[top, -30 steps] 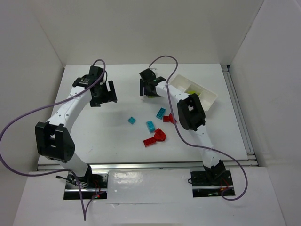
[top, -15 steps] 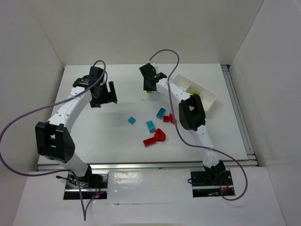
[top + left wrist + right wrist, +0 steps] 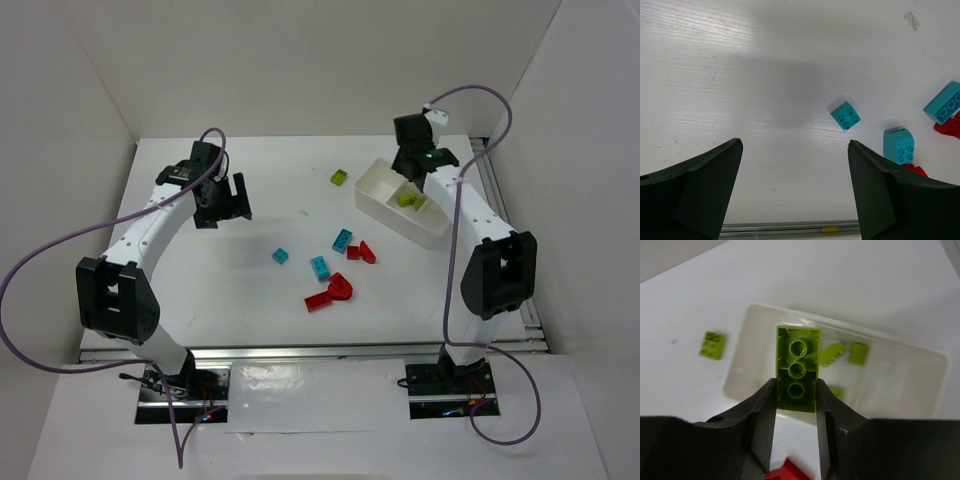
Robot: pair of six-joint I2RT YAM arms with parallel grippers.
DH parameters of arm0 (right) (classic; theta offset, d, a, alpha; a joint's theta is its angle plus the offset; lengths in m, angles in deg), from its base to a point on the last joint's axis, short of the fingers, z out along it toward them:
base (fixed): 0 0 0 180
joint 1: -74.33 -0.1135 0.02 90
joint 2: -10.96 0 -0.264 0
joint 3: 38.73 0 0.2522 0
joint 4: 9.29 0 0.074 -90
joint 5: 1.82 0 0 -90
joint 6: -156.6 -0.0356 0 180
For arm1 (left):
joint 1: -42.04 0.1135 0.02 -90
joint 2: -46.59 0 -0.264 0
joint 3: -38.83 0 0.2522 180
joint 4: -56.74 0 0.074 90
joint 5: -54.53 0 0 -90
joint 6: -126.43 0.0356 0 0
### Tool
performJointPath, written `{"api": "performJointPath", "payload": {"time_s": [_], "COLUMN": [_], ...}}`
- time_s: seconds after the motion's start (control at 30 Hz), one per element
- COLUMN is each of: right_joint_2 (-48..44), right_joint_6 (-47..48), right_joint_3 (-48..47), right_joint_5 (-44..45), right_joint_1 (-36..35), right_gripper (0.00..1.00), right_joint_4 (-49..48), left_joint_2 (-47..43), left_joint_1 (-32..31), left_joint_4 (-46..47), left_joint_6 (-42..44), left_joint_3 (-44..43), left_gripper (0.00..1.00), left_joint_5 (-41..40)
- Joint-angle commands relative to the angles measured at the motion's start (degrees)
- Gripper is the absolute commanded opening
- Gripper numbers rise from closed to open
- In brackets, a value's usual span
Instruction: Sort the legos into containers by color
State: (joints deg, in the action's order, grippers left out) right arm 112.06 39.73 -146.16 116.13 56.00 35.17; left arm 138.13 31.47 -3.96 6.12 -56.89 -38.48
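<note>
**Lime brick held over the tray, ready for the drop**

The step in hand is delivering a green piece. The right gripper has its fingers clamped on the long sides of a lime-green brick, whose hollow underside faces the wrist camera. It hangs above the far end of the white tray, where a few green pieces already lie. The tray's divider can be made out from here.

Next, as I judge it, the fingers need only part so that the brick falls among its own colour. A small reach further over the tray would keep it clear of the rim.

The right arm stretches far forward, its wrist tipped down over the tray. The left gripper hovers with its fingers wide apart and empty over the bare surface, near a small cyan brick. Another loose green brick and the red pieces wait unsorted.
</note>
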Motion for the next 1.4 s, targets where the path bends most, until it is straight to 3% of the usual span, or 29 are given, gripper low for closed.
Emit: {"api": "performJointPath", "payload": {"time_s": [0.0, 0.13, 0.23, 0.33, 0.53, 0.73, 0.93, 1.03, 1.37], "right_joint_2": [-0.5, 0.0, 0.9, 1.6, 5.7, 19.6, 36.8, 42.3, 46.3], "right_joint_6": [-2.1, -2.7, -3.2, -2.6, -0.1, 1.1, 0.6, -1.3, -4.0], "right_joint_3": [6.7, 9.1, 8.6, 6.3, -2.6, -18.6, -38.4, -43.9, -41.5], "right_joint_5": [-0.1, -0.8, -0.8, 0.8, 1.6, -1.5, -4.4, -4.4, -2.6], "right_joint_1": [3.4, 5.3, 5.8, 4.4, -2.5, -8.0, -9.8, -9.8, -9.3], "right_gripper": [0.16, 0.2, 0.57, 0.71, 0.69, 0.69, 0.7, 0.71, 0.76], "right_joint_4": [-1.1, -2.2, -2.2, -2.2, -2.3, 0.3, 4.2, 5.5, 3.4], "left_joint_2": [0.6, 1.1, 1.1, 1.1, 1.1, 1.1, 1.1, 1.1, 1.6], "left_joint_1": [-0.1, -0.7, -0.7, -0.7, -1.2, -1.2, -1.2, -1.2, -1.2], "left_joint_4": [0.8, 0.8, 0.8, 0.8, 0.8, 0.8, 0.3, 0.3, 0.3], "left_joint_6": [-0.1, -0.1, -0.1, -0.1, -0.1, -0.1, 0.4, 0.9, 0.9], "left_joint_3": [-0.2, -0.2, -0.7, -0.8, -0.8, -1.3, -1.3, -1.3, -0.2], "left_gripper": [0.96, 0.96, 0.96, 0.96, 0.96, 0.96, 0.96, 0.96, 0.96], "left_joint_5": [1.2, 1.2, 1.2, 1.2, 1.2, 1.2, 0.6, 0.6, 0.6]}}
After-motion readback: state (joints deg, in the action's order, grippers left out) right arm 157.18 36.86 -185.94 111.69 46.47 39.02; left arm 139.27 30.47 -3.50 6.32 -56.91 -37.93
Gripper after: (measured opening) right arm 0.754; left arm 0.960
